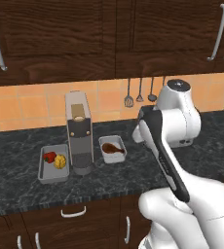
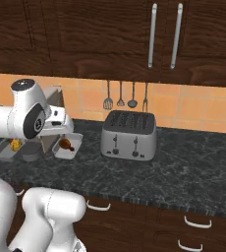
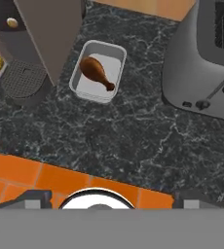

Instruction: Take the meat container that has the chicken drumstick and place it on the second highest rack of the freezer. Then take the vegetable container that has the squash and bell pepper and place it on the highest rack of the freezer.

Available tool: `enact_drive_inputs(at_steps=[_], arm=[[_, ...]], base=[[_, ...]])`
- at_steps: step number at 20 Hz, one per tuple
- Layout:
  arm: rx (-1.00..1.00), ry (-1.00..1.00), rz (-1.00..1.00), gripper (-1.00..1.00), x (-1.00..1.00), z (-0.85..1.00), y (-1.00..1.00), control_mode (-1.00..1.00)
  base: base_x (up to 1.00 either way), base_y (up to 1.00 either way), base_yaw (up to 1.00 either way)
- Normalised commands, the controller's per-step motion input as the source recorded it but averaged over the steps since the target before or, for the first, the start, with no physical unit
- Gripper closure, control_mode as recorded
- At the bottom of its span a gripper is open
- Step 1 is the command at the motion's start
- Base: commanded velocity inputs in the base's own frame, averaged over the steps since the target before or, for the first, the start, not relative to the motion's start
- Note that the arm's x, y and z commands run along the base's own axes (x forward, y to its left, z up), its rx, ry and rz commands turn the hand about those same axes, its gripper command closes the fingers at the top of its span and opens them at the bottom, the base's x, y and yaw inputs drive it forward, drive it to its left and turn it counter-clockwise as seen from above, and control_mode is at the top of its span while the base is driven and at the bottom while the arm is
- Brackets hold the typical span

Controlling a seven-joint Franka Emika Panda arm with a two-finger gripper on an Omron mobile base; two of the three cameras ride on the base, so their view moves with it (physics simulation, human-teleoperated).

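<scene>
Hand view fingers: my gripper [image 3: 106, 202] stands spread wide, empty, high above the counter [image 3: 133, 141].
Meat container [image 3: 98, 71]: on the counter between the coffee machine [image 1: 79, 133] and the toaster [image 2: 129, 134], untouched.
Chicken drumstick [image 3: 97, 72]: lies loose inside; may roll if tilted.
Handling: likely light, rigid, shallow.
Hold: pinch one long rim wall, keep level.

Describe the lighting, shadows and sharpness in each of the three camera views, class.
Left base view: even, flat light, soft focus, faint shadow under the coffee machine. Right base view: similar flat light, a dull sheen on the toaster. Hand view: the meat container and chicken drumstick are sharpest; no glare.
</scene>
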Motion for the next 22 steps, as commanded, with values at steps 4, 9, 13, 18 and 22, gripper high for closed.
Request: enact_drive_inputs(at_steps=[4, 9, 13, 18, 22], arm=[[0.06, 0.02, -0.52, -1.00, 0.00, -0.42, 0.00, -1.00], [0.02, 0.00, 0.01, -1.00, 0.00, -0.17, 0.27, -1.00], [-0.16, 0.09, 0.57, -1.00, -0.13, 0.00, 0.43, -1.00], [-0.25, 0.20, 0.60, -1.00, -0.08, -0.15, 0.43, -1.00], [-0.11, 0.19, 0.44, -1.00, 0.42, -0.39, 0.00, -1.00]], base=[[0.00, 0.00, 0.00], [0.00, 0.00, 0.00], [0.00, 0.00, 0.00], [0.00, 0.00, 0.00], [0.00, 0.00, 0.00]])
